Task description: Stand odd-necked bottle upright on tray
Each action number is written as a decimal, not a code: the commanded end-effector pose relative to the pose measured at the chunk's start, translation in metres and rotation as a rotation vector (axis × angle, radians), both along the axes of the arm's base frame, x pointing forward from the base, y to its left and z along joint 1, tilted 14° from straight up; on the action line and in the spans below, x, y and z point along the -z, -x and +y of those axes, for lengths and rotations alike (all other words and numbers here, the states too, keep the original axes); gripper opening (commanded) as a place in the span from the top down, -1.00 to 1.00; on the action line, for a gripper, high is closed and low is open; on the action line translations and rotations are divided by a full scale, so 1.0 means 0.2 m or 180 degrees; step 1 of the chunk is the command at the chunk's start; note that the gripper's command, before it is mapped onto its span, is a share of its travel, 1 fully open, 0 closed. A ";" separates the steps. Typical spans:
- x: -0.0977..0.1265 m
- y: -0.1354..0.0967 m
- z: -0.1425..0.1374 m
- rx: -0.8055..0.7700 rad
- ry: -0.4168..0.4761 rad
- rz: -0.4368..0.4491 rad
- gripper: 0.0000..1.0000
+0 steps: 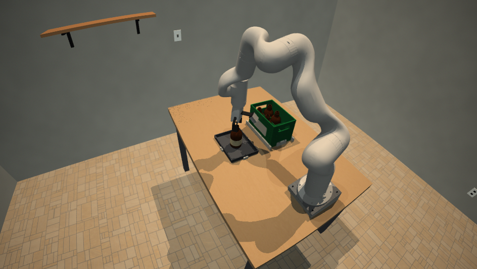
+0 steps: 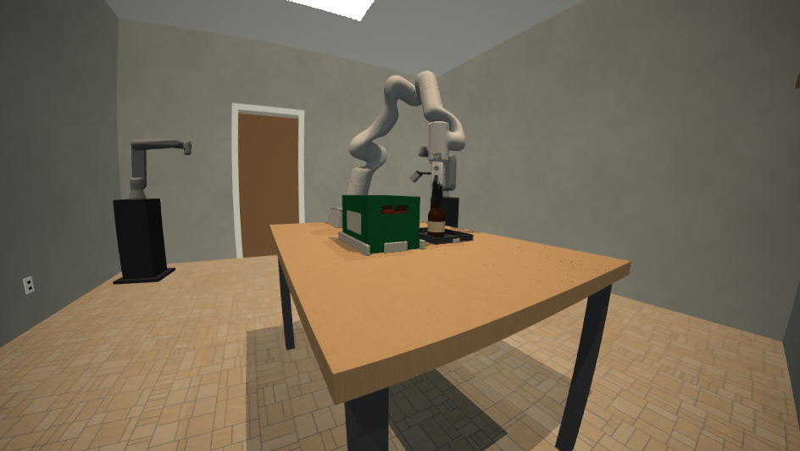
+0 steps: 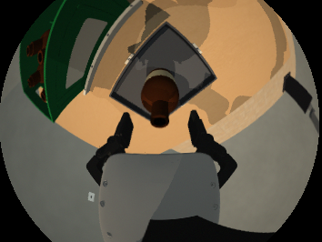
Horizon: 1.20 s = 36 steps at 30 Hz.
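Observation:
A brown bottle (image 1: 236,136) with a pale label stands upright on the dark tray (image 1: 236,148). It also shows in the exterior view (image 2: 436,220) and in the wrist view (image 3: 160,95). My gripper (image 3: 159,117) is open, its fingers wide apart on either side of the bottle's neck and not touching it. In the top view my gripper (image 1: 235,121) is at the bottle's top. The green crate (image 1: 272,124) stands right of the tray with several brown bottles (image 1: 271,113) upright inside.
The crate (image 2: 381,221) rests on a pale grey base on the wooden table. My arm's base (image 1: 314,195) is bolted at the table's near right corner. A second arm on a black pedestal (image 2: 139,235) stands away on the floor.

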<state>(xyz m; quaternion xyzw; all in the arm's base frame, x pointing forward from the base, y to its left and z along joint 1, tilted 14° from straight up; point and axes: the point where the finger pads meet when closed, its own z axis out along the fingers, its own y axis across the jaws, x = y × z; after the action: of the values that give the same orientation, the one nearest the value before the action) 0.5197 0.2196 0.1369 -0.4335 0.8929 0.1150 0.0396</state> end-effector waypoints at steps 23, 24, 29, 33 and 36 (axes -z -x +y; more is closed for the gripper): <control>-0.28 -0.01 -0.07 0.0001 -0.0002 -0.0006 -1.00; -0.29 -0.01 -0.07 0.0001 -0.0002 -0.0006 -1.00; -0.32 -0.01 -0.08 0.0001 -0.0002 -0.0006 -1.00; -0.36 -0.01 -0.09 0.0001 -0.0002 -0.0006 -1.00; -0.37 -0.01 -0.09 0.0001 -0.0002 -0.0006 -1.00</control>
<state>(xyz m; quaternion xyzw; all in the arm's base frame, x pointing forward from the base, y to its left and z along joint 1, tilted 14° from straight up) 0.5218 0.2025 0.2061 -0.4334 0.8929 0.1149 0.0397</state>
